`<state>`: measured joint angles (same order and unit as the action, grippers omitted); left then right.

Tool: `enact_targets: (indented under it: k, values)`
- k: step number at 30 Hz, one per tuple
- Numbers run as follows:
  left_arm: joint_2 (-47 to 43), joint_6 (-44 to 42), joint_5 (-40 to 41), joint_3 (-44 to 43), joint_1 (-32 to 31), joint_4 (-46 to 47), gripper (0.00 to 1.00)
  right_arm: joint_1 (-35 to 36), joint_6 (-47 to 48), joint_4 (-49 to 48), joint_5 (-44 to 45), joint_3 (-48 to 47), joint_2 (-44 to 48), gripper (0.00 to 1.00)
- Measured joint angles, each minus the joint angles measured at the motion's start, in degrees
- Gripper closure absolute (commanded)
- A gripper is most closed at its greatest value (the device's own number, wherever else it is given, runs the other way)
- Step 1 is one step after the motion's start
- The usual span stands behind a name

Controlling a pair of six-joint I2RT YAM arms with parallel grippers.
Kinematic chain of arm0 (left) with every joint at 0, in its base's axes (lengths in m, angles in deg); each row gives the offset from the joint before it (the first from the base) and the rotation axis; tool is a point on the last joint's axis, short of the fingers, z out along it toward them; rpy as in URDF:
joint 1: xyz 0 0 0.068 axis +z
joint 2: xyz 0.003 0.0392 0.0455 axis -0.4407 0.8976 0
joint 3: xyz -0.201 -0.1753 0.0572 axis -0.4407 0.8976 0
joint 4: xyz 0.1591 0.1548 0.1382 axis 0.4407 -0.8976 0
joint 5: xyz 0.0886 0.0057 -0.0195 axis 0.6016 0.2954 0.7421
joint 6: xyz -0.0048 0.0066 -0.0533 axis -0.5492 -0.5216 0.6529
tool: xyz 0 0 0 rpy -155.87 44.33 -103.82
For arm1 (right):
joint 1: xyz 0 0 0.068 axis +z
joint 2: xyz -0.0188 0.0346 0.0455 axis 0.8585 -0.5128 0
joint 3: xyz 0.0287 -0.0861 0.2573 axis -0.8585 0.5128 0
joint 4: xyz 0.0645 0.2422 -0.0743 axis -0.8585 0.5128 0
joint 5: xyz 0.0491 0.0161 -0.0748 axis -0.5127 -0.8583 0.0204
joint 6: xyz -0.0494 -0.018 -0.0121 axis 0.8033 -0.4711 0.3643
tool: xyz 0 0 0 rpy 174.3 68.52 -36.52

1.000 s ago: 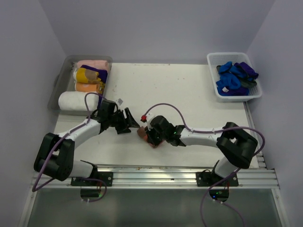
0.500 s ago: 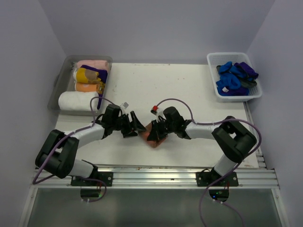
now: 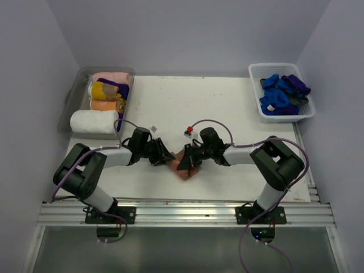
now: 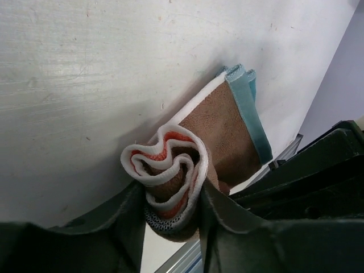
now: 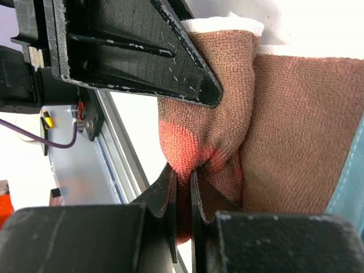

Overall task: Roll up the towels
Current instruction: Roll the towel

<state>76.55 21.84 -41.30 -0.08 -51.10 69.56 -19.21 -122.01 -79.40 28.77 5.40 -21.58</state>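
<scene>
Towel (image 3: 187, 170) on counter (image 3: 227, 108), partly rolled; coil axis approx. L–R, in line w/ both tools. L tool (image 4: 170, 200) at towel's left end pinches coil; R tool (image 5: 183, 181) at right end clamped on a fold. Both arms equally near.

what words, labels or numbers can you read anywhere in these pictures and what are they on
No text can be read in any view.
Small white tag above the left gripper: too small to read.
Small red tag above the right gripper: too small to read.
Towel, bin and basket: no print shows.
</scene>
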Motion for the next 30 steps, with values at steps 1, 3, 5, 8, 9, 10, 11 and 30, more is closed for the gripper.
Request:
enact_targets:
  k: [1, 3, 5, 8, 9, 10, 11, 30]
  values:
    - [0.37, 0.26, -0.02, -0.17, -0.24, 0.09, 0.67, -0.07, -0.09, 0.17, -0.17, -0.02, -0.13, 0.83]
    - [0.76, 0.37, 0.02, -0.63, -0.63, -0.02, 0.68, -0.13, -0.02, 0.94, -0.17, -0.13, -0.13, 0.71]
    - [0.85, 0.35, 0.17, -1.14, -0.83, -0.57, 0.68, -0.15, 0.44, 3.08, 0.35, -0.61, 0.48, 0.56]
    - [0.96, 0.26, 0.52, -2.32, -0.96, -2.80, 0.69, 0.33, 2.36, 7.78, 3.65, -0.98, 4.11, 0.47]
    - [1.03, 0.15, 0.66, -2.89, -1.01, -3.74, 0.69, 0.72, 3.30, 9.57, 5.53, -1.03, 6.01, 0.45]
    - [1.07, 0.00, 0.79, -3.50, -1.01, -4.90, 0.70, 1.44, 4.35, 12.37, 8.07, -1.27, 8.17, 0.43]
    - [1.09, -0.17, 0.94, -4.07, -1.01, -5.95, 0.70, 2.25, 5.46, 14.95, 11.23, -1.49, 10.23, 0.42]
    - [1.09, -1.90, 2.36, -7.93, -1.07, -15.43, 0.69, 34.40, 26.75, 36.65, 70.58, -20.65, 2.64, 0.38]
